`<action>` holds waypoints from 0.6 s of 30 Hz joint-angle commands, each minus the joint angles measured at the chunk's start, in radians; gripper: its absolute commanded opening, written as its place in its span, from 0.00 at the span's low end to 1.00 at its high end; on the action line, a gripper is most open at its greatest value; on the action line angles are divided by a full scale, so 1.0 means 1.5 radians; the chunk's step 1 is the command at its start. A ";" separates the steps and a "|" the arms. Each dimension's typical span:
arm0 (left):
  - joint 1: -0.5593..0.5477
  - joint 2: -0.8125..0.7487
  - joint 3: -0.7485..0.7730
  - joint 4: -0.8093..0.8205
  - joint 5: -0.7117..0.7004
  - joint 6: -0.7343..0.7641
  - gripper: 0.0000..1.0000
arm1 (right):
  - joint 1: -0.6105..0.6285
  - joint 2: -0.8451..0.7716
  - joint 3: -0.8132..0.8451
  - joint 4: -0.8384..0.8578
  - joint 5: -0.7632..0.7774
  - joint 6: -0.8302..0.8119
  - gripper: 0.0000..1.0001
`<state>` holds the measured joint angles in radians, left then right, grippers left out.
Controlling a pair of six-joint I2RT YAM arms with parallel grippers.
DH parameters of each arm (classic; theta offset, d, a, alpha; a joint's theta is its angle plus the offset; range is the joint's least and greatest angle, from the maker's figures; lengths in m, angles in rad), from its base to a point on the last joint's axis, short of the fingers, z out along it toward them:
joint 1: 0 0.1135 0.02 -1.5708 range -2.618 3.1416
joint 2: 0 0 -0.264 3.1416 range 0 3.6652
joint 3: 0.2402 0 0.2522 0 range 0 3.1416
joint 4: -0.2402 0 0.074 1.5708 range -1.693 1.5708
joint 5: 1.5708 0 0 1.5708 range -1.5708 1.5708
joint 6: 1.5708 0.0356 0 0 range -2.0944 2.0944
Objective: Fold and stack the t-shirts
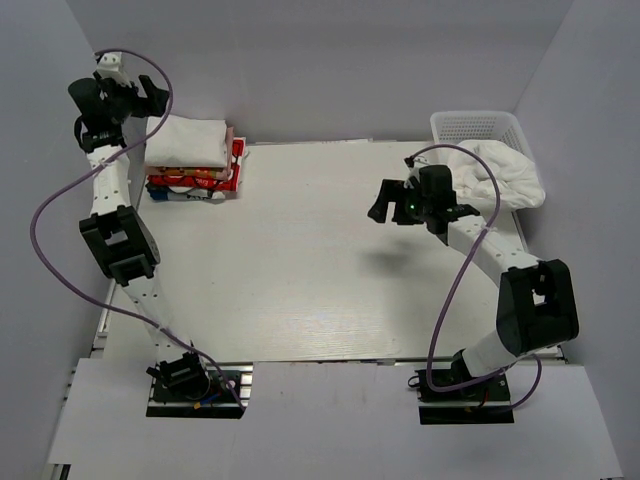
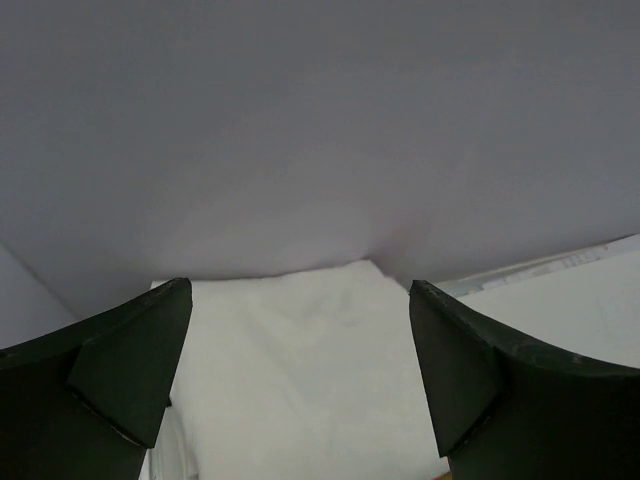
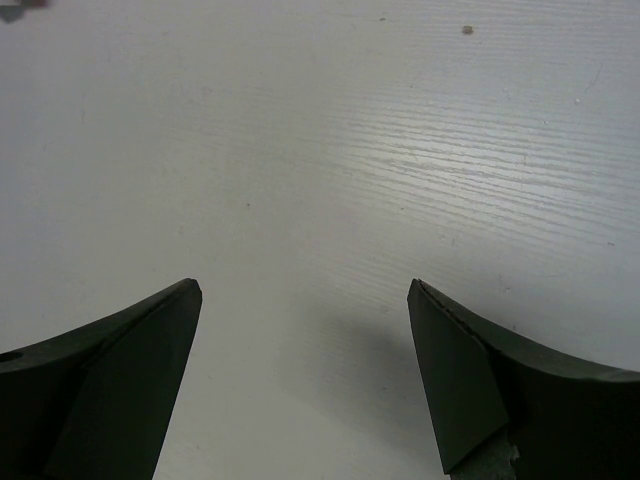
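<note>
A stack of folded t-shirts (image 1: 190, 160) sits at the table's back left corner, with a white shirt (image 1: 188, 140) on top and red and white layers (image 1: 200, 182) under it. My left gripper (image 1: 135, 100) hangs open just above and left of the stack. In the left wrist view the white top shirt (image 2: 300, 380) lies below the left gripper (image 2: 300, 290), and nothing is between its fingers. My right gripper (image 1: 393, 205) hovers open over the bare table at the right. The right wrist view shows the right gripper (image 3: 303, 285) with only the table surface under it.
A white plastic basket (image 1: 480, 125) stands at the back right corner, with a bundle of white cloth (image 1: 510, 175) spilling over its front edge. The back wall rises close behind the stack. The left arm's purple cable (image 1: 60, 210) loops out to the left.
</note>
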<state>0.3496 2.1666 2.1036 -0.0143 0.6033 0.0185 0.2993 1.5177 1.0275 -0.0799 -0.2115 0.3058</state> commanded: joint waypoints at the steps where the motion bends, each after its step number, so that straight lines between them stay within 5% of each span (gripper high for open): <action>1: -0.003 0.112 0.078 -0.047 0.052 -0.072 1.00 | 0.002 0.013 0.023 0.009 0.012 -0.011 0.90; 10: -0.003 0.249 0.107 -0.014 0.015 -0.105 1.00 | 0.003 0.094 0.087 -0.033 0.001 -0.010 0.90; 18: 0.004 0.239 0.022 0.023 0.049 -0.148 1.00 | 0.002 0.085 0.083 -0.043 -0.001 -0.016 0.90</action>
<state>0.3527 2.5763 2.1849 0.0471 0.6357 -0.1516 0.2996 1.6711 1.1286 -0.1459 -0.2050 0.3012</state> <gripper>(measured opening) 0.989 0.896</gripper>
